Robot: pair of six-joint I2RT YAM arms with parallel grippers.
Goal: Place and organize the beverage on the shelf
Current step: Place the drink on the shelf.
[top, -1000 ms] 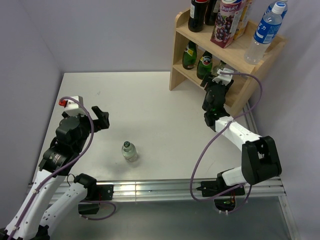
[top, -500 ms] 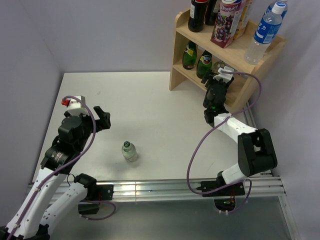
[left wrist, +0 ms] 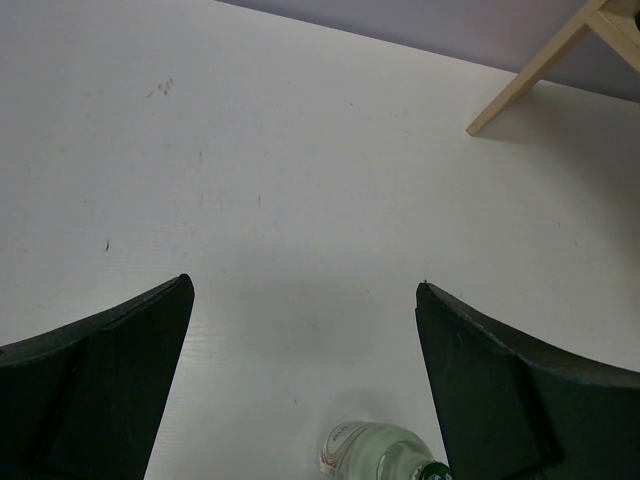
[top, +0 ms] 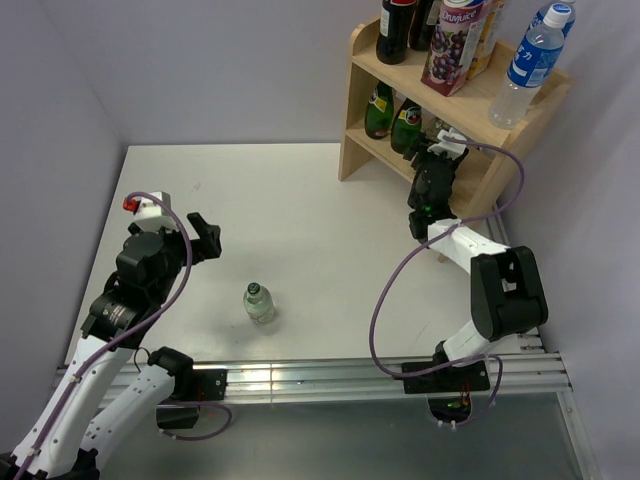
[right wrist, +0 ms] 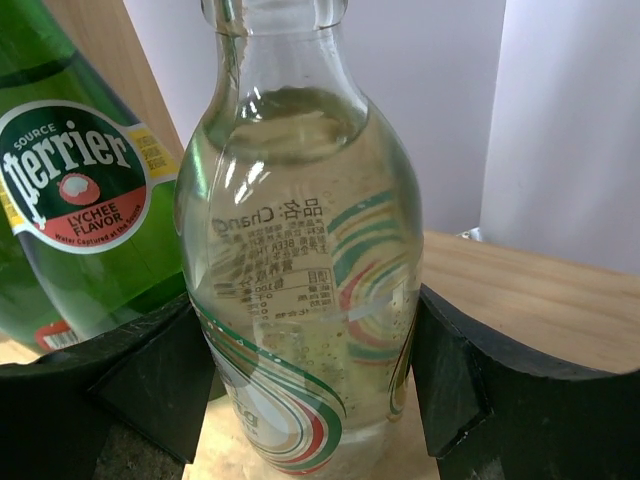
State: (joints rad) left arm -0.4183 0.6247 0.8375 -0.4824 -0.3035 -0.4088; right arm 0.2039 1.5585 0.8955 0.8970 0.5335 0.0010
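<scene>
My right gripper (top: 437, 152) reaches into the lower tier of the wooden shelf (top: 352, 120) and is shut on a clear glass bottle (right wrist: 300, 200) with red and green stripes. The bottle stands upright on the shelf board, right of a green Perrier bottle (right wrist: 70, 200). Two green bottles (top: 379, 110) show on that tier. The top tier holds dark cola bottles (top: 396, 30), a juice carton (top: 452, 45) and a blue-labelled water bottle (top: 525, 65). Another clear bottle (top: 259, 303) stands on the table; my open left gripper (top: 205, 238) hovers up and to its left, with that bottle (left wrist: 385, 452) low between its fingers.
The shelf stands at the table's far right corner, close to the right wall. The white table (top: 300, 200) ends at a metal rail (top: 330, 378) near the arm bases. A purple cable loops from the right arm.
My right arm has pushed further towards the shelf, carrying the clear bottle deeper into the lower tier. The left arm shifted slightly and then held still.
</scene>
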